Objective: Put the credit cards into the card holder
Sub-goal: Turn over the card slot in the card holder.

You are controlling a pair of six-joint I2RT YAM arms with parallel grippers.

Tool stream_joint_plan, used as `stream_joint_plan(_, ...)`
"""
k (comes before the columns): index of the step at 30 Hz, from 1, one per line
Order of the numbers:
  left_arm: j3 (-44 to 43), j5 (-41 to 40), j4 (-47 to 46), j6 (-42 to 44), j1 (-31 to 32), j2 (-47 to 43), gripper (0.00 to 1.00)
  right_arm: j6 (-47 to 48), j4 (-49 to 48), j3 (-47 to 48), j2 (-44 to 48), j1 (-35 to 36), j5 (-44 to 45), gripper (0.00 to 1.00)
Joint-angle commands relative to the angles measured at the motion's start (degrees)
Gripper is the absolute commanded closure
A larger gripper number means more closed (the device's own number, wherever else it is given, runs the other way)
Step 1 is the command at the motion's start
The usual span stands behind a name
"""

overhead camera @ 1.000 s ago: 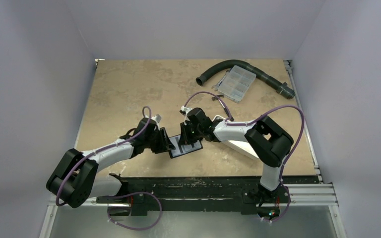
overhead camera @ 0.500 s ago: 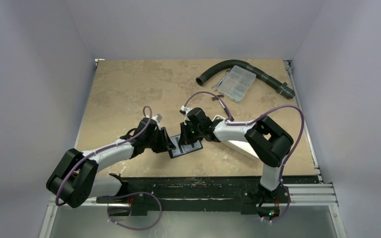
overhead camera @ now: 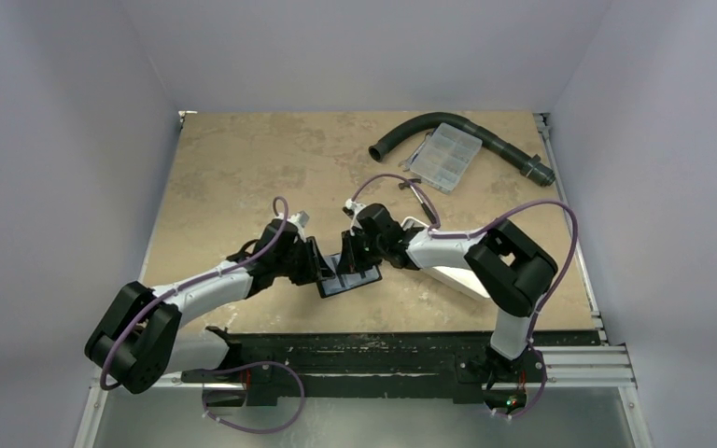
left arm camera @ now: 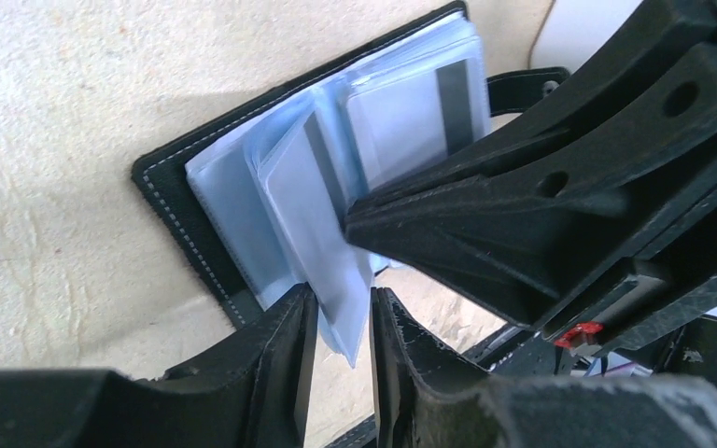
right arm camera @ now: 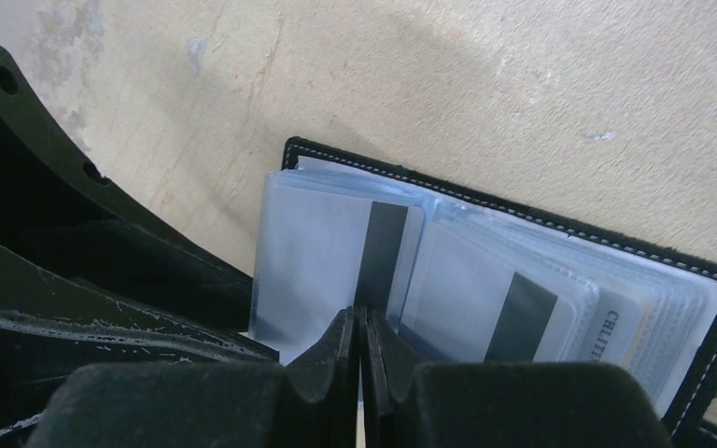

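Note:
The black card holder (overhead camera: 345, 280) lies open on the table between both grippers, its pale blue-grey sleeves (left arm camera: 243, 205) fanned up. It also shows in the right wrist view (right arm camera: 672, 327). My right gripper (overhead camera: 352, 254) is shut (right arm camera: 361, 317) on the lower edge of a pale credit card (right arm camera: 322, 261) with a dark stripe, held upright over the holder's left half. My left gripper (overhead camera: 322, 264) is slightly open (left arm camera: 344, 313). The lower end of that pale leaf (left arm camera: 322, 243) stands tilted between its fingers. Other cards sit in the sleeves (right arm camera: 495, 299).
A black curved hose (overhead camera: 411, 131) and a clear compartment box (overhead camera: 441, 157) lie at the back right. A white tray (overhead camera: 453, 278) lies partly under my right arm. The table's front edge runs in front of the holder.
My left gripper has moved slightly up, and the leaf sits between its fingers. The right gripper has barely shifted.

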State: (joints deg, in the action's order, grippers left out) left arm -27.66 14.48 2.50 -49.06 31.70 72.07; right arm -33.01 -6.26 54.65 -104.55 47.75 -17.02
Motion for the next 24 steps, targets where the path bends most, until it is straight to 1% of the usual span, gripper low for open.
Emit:
stream_joint_plan(1, -3.4, 1.66, -3.43, -1.28, 0.79, -1.54, 0.7, -3.54, -1.42, -1.75, 3.52, 0.06, -2.94, 0.88)
stream_joint_plan(6, -4.49, 2.83, -3.9, -0.78, 1.15, 0.17, 0.7, -6.24, -2.15, -3.17, 7.27, -1.89, -2.97, 0.8)
stream_joint_plan(13, -6.39, 3.13, -4.87, -0.24, 1.94, 2.78, 0.7, -5.11, 1.15, -5.65, 13.1, -6.65, -1.46, 0.7)
stream_joint_plan(15, -6.8, 3.46, -5.76, -0.19, 2.31, 4.02, 0.7, -4.45, 1.97, -6.39, 14.46, -8.0, -1.7, 0.68)
stream_joint_plan(19, -7.2, 3.58, -7.16, -0.14, 2.9, 6.46, 0.7, -3.33, 3.09, -7.28, 16.73, -8.7, -1.96, 0.62)
stream_joint_plan(22, -7.39, 3.58, -7.5, 0.07, 3.1, 7.43, 0.69, -3.24, 1.68, -8.64, 17.78, -8.71, -4.22, 0.55)
stream_joint_plan(24, -7.41, 3.42, -7.5, 0.15, 3.1, 7.55, 0.69, -2.8, 1.55, -8.98, 17.74, -8.68, -5.2, 0.53)
